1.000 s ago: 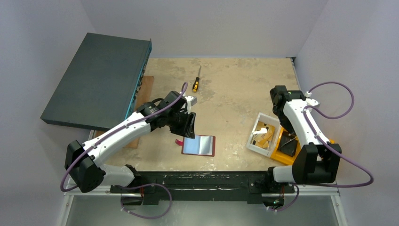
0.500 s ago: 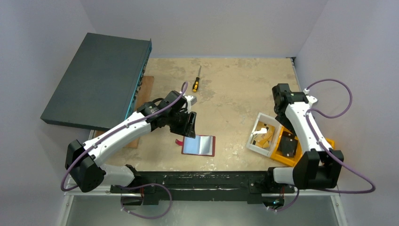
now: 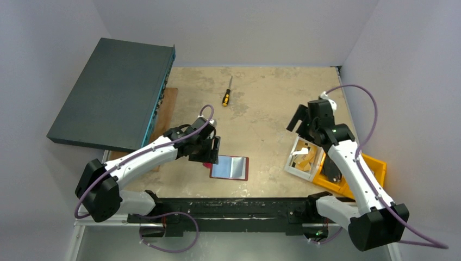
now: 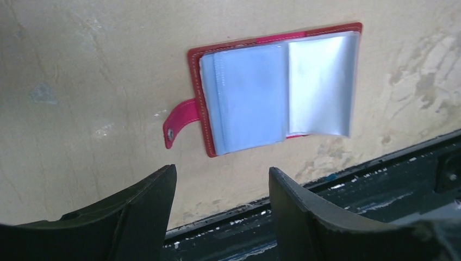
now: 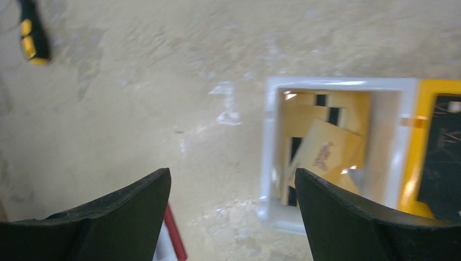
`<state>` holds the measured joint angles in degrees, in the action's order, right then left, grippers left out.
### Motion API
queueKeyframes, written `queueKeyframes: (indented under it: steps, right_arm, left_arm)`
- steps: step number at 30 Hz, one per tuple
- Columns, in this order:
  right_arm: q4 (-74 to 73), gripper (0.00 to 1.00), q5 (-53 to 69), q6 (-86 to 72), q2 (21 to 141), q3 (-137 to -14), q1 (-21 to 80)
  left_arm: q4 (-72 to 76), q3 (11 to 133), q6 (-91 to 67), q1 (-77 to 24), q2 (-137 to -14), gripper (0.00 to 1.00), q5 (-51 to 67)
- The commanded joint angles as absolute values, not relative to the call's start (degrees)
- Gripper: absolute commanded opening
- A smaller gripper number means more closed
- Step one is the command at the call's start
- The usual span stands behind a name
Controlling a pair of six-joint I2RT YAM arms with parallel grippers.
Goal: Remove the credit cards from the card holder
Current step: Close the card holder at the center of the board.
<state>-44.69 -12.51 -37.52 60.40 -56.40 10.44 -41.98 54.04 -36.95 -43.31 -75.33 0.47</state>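
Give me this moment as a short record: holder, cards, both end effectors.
card holder: lying open on the table, sleeves up, untouched
tan-gold cards: several piled in the white bin
left end effector: open, empty, near the holder's tab side
right end effector: open, empty, above the table beside the white bin
cards left in holder: cannot tell

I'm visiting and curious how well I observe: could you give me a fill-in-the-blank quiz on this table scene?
The red card holder lies ___ on the table.
The tan cards sit in the ___ bin.
The left gripper and the right gripper each hold ___.
Missing words: open; white; nothing.
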Motion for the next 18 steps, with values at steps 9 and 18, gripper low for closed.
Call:
queueKeyframes:
  steps: [9, 18]
  right_arm:
    - [-24.1, 0.71, -0.2, -42.7, 68.8, -52.9, 32.9]
    - [-16.0, 0.71, 4.4, -44.1, 77.5, -48.9, 40.9]
  left_arm:
    - [-35.4, 50.6, -40.5, -42.5, -81.1, 0.55, -8.9]
    - [-32.8, 49.7, -40.3, -42.1, -85.6, 0.55, -7.9]
